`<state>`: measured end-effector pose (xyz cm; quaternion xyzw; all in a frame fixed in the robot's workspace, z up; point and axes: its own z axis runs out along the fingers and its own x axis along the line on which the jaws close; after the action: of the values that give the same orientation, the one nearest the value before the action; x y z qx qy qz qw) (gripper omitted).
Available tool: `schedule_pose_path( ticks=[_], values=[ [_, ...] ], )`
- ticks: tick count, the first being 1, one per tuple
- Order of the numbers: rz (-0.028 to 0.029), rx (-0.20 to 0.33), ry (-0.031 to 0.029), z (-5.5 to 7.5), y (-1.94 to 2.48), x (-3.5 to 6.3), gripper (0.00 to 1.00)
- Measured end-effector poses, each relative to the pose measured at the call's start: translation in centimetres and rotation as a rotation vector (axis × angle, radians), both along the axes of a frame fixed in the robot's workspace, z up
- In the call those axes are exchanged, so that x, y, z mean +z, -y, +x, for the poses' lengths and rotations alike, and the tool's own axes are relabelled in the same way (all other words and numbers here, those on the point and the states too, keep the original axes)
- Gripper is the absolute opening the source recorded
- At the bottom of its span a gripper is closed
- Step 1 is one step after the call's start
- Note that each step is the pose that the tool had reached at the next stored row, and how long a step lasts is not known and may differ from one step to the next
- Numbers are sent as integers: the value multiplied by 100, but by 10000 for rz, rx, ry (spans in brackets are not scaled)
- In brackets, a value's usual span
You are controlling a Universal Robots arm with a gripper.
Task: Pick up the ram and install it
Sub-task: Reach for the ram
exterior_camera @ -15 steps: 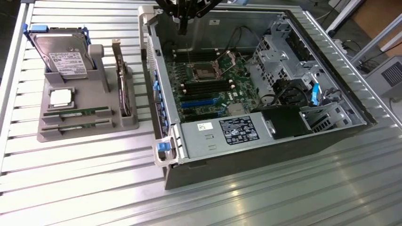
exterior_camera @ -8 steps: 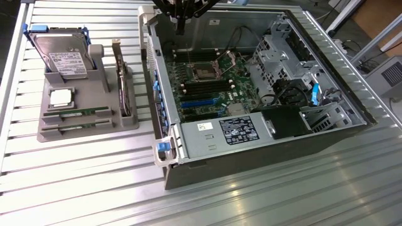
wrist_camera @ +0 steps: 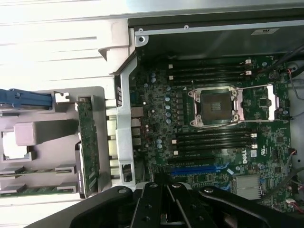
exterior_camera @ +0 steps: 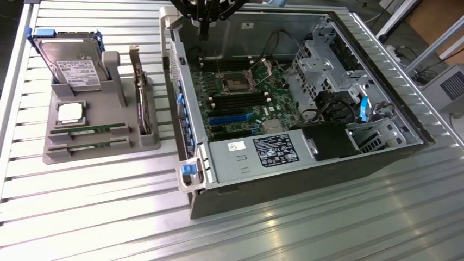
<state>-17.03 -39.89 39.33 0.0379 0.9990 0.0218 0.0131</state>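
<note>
Two slim green ram sticks (exterior_camera: 91, 130) stand on edge in the grey holder (exterior_camera: 98, 155); the gripper (exterior_camera: 205, 33) hangs closed.

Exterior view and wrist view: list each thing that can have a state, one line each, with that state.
Computer case: open, side panel off.
CPU socket: empty, frame open.
Memory slots: empty.
Ram: two sticks standing on edge in the grey holder.
Hard drive: upright in holder.
CPU chip: lying flat in holder.
Expansion card: standing on edge in holder.
Gripper: shut, above the case.
</note>
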Motion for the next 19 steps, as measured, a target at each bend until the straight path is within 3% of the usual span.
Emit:
schedule_pose_path(
  ticks=[19],
  values=[
    [0, 0, 0, -105, 0, 0, 10]
  ],
)
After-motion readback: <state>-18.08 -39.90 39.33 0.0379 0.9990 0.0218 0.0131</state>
